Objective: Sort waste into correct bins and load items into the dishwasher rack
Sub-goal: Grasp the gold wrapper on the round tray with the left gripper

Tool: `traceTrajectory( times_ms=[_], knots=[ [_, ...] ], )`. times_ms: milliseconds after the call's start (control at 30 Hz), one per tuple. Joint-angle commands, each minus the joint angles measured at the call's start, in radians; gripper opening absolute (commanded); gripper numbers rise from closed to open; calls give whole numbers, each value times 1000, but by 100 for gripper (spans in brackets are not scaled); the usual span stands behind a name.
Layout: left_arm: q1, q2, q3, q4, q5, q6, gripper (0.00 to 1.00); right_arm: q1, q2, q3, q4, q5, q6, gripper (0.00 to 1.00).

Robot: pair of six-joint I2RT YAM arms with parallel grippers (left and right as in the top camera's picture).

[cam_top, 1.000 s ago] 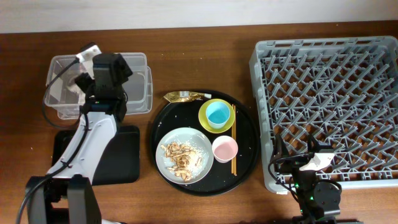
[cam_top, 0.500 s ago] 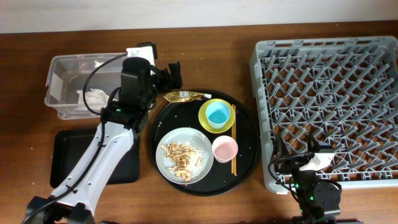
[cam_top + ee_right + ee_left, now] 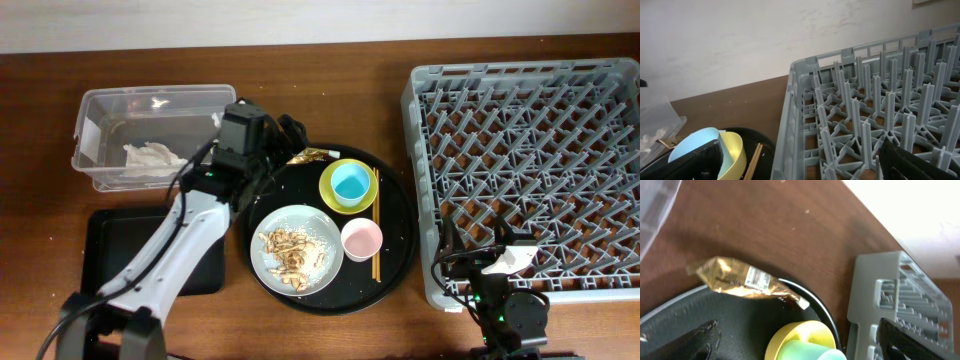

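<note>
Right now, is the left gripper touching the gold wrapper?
Apart. The left wrist view shows the gold wrapper lying ahead of the open left gripper, with bare round black tray showing between it and the nearer finger.

Along the far edge, the table (image 3: 330, 80) shows a bare band from the clear tub (image 3: 160, 93) to the dishwasher rack (image 3: 530, 130). The left arm (image 3: 165, 245) slants across the right half of the shallow black tray (image 3: 100, 245), covering it; the left half lies open. The left gripper (image 3: 288, 135), jaws wide, hangs over the round tray's (image 3: 395, 270) far-left rim beside the wrapper (image 3: 312, 155). On that tray the plate (image 3: 322, 222), bowl (image 3: 326, 190), pink cup (image 3: 361, 238) and chopsticks (image 3: 376, 230) crowd together with slim gaps. Only a narrow strip of wood separates round tray and rack. The rack's pegs stand upright, open from above; the right gripper (image 3: 472, 252) sits at its near-left corner.
</note>
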Motion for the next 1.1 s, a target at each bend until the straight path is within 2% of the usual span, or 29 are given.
traceTrajectory(
  times_ms=[0, 100, 167, 200, 300, 733, 833, 967, 1033, 1067],
  knots=[
    [-30, 74, 2, 14, -84, -220, 99, -6, -6, -8, -3, 9, 0, 98],
    [-36, 143, 2, 73, -151, -221, 99, -6, -6, -8, -3, 9, 0, 98],
    [-36, 171, 2, 109, -246, -127, 99, -6, -6, -8, -3, 9, 0, 98],
    [-36, 185, 2, 125, -296, -30, 99, -6, -6, -8, -3, 9, 0, 98],
    [-36, 189, 2, 116, -319, 85, 99, -6, -6, -8, -3, 9, 0, 98],
    [-36, 270, 2, 143, -319, 45, 99, -6, -6, -8, -3, 9, 0, 98],
    [-36, 312, 2, 158, -323, -29, 99, -6, -6, -8, -3, 9, 0, 98],
    [-36, 320, 2, 207, -322, -29, 99, -6, -6, -8, -3, 9, 0, 98],
    [-36, 320, 2, 196, -322, -29, 99, -6, -6, -8, -3, 9, 0, 98],
    [-36, 320, 2, 191, -322, -29, 95, -6, -6, -8, -3, 9, 0, 98]
  ],
)
